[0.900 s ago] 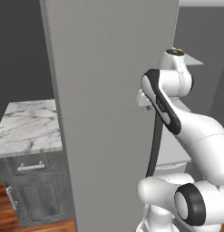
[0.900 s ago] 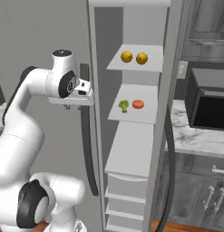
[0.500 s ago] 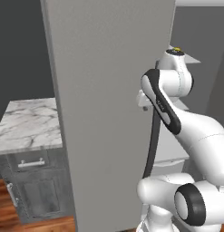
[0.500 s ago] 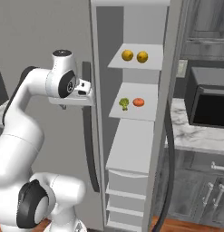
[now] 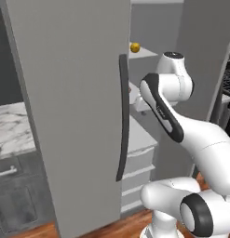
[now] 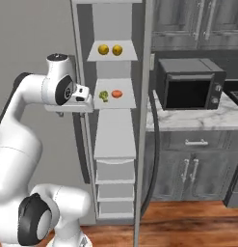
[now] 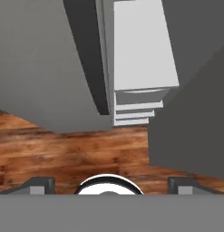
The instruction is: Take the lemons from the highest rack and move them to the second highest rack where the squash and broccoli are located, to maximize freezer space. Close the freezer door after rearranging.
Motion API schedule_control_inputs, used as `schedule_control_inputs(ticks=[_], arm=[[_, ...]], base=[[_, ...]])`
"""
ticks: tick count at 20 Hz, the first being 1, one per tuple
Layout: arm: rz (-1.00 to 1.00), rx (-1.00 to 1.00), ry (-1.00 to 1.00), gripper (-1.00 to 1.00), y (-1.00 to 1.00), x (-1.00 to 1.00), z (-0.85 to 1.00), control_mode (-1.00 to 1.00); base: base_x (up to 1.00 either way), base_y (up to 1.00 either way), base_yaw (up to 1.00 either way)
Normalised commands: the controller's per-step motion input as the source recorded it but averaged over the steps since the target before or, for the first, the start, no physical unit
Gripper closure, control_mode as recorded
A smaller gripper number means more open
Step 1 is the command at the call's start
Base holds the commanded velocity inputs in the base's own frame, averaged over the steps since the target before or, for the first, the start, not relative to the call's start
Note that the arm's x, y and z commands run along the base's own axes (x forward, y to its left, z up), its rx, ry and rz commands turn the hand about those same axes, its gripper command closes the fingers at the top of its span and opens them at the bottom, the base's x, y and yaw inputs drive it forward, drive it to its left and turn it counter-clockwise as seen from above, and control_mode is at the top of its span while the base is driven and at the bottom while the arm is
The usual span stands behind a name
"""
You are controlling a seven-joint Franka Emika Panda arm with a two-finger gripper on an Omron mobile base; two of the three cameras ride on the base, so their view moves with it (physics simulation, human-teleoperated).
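Note:
Two yellow lemons (image 6: 103, 49) (image 6: 117, 49) lie side by side on the highest rack (image 6: 112, 58) of the open freezer. One lemon (image 5: 134, 47) peeks past the door's edge in the left base view. On the second highest rack (image 6: 126, 103) sit the green broccoli (image 6: 104, 95) and the orange squash (image 6: 117, 93). My white hand (image 6: 81, 94) hangs just left of that rack, outside the freezer and apart from the food. My gripper (image 7: 111, 185) points down at the floor, open, with nothing between its fingertips (image 7: 41, 183).
The grey freezer door (image 5: 65, 116) stands swung open on the right, the closed left door's dark handle (image 5: 122, 116) close to my arm. Freezer drawers (image 6: 114, 185) sit below the racks. A black microwave (image 6: 188, 83) rests on a marble counter (image 6: 197, 118) at the right.
The whole picture has shifted, so the base has driven and the cameras with it. The freezer now sits further left in the right base view. The food has not moved.

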Motion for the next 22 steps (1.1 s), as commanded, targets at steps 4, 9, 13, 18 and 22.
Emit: schedule_control_inputs(ticks=[4, 9, 13, 18, 22], arm=[[0.00, 0.00, 0.00, -1.00, 0.00, 0.00, 0.00, 1.00], [0.00, 0.00, 0.00, -1.00, 0.00, 0.00, 0.00, 1.00], [0.00, 0.00, 0.00, -1.00, 0.00, 0.00, 0.00, 1.00], [0.00, 0.00, 0.00, -1.00, 0.00, 0.00, 0.00, 1.00], [0.00, 0.00, 0.00, -1.00, 0.00, 0.00, 0.00, 1.00]], base=[[0.06, 0.00, -0.67], [0.36, 0.06, -0.26], [0.42, 0.39, -0.09], [0.46, 0.16, 0.00], [0.43, 0.00, 0.01]])
